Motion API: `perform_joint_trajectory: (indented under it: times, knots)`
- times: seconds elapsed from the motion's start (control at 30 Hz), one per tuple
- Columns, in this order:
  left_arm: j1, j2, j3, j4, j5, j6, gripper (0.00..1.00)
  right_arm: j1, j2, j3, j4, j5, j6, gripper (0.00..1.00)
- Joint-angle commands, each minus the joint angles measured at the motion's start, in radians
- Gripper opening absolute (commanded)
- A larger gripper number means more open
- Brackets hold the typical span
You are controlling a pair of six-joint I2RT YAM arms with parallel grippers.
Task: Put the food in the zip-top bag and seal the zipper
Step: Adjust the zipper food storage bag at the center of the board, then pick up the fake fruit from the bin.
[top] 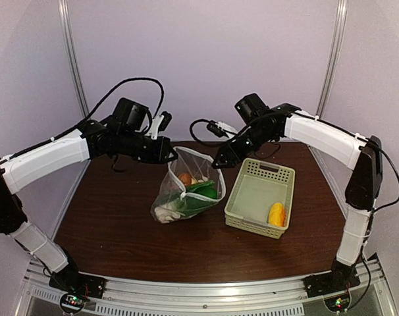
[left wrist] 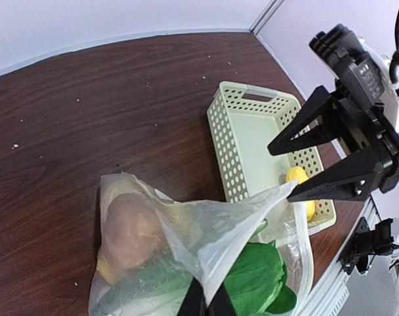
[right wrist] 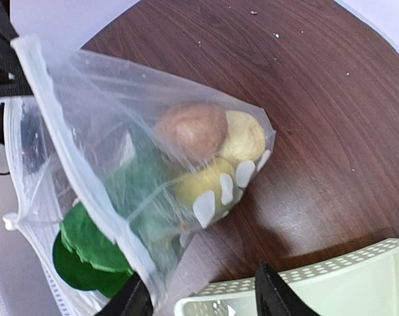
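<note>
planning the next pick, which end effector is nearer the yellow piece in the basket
Right. The right end effector sits open beside the basket holding the yellow piece; the left end effector pinches the zip-top bag, farther off.

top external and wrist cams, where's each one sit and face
Top external: above and behind the arm bases, looking down at table, zip-top bag and basket; both arms show.
Left wrist: on the left arm, facing past the left gripper pinching the bag, toward the basket and right gripper.
Right wrist: on the right arm, facing down past its fingers onto the bag.
All three share bag and basket.
</note>
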Motion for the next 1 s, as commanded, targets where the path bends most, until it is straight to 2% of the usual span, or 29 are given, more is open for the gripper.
perform_joint_trajectory:
  times: [0.0, 0.17, 0.37, 0.7, 0.97]
  knots:
    - [0.000, -0.002, 0.027, 0.013, -0.024, -0.005, 0.00, -0.081, -0.120, -0.077, -0.064, 0.070, -0.131, 0.55]
    - [0.001, 0.001, 0.017, 0.014, -0.036, -0.005, 0.00, -0.143, -0.214, -0.227, -0.140, 0.214, -0.315, 0.61]
    - [0.000, 0.014, 0.019, 0.014, -0.032, -0.004, 0.00, -0.158, -0.342, -0.421, -0.116, 0.364, -0.362, 0.65]
    - [0.000, 0.018, 0.026, 0.003, -0.030, -0.006, 0.00, -0.218, -0.339, -0.644, -0.054, 0.276, -0.226, 0.68]
    - [0.000, 0.004, 0.007, -0.003, -0.040, -0.013, 0.00, -0.243, -0.287, -0.675, -0.056, 0.251, -0.201, 0.70]
